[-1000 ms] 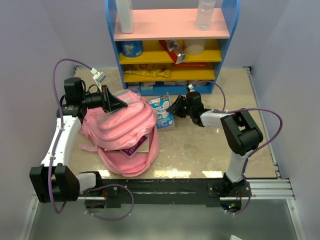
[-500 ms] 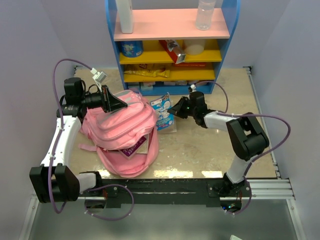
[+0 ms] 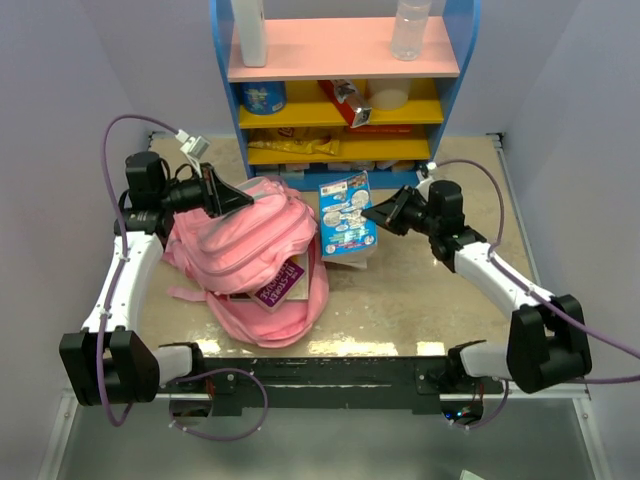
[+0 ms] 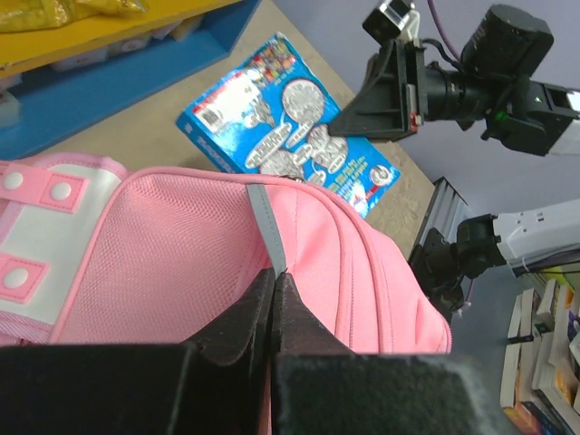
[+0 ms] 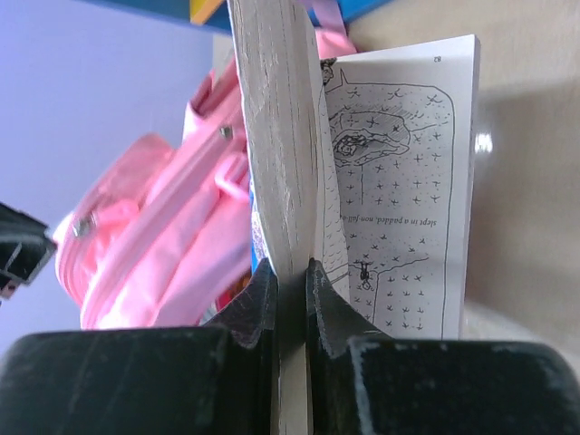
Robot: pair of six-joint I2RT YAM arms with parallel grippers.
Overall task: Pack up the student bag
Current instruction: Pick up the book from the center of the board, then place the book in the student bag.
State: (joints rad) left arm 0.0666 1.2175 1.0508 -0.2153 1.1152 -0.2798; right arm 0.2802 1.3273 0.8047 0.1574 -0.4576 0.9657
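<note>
Beyond both grippers, at the far edge, stood a blue shelf unit (image 3: pixel 340 60) with pink and yellow boards, and a clear bottle (image 3: pixel 410 28) on its top board. Under both arms spread the beige table (image 3: pixel 430 300). The student bag (image 3: pixel 245 255), pink and soft, lay slumped on the table directly beneath the left gripper (image 3: pixel 240 197). It sat between that gripper and the right gripper (image 3: pixel 377 213), much nearer the left one. A blue book (image 3: pixel 346 218) with a cartoon cover hung at the tips of the right gripper, on the side facing the bag, tilted with its cover upward. That gripper's jaws were clamped on the thin edge of its cover, and the printed pages hung open beside the fingers. Whether the book's low edge touched the table could not be told. A purple book (image 3: pixel 278 285) stuck out of the bag's mouth, on the near side of the left gripper. The left gripper's jaws were pressed together on the grey strip (image 4: pixel 263 217) at the bag's upper edge.
</note>
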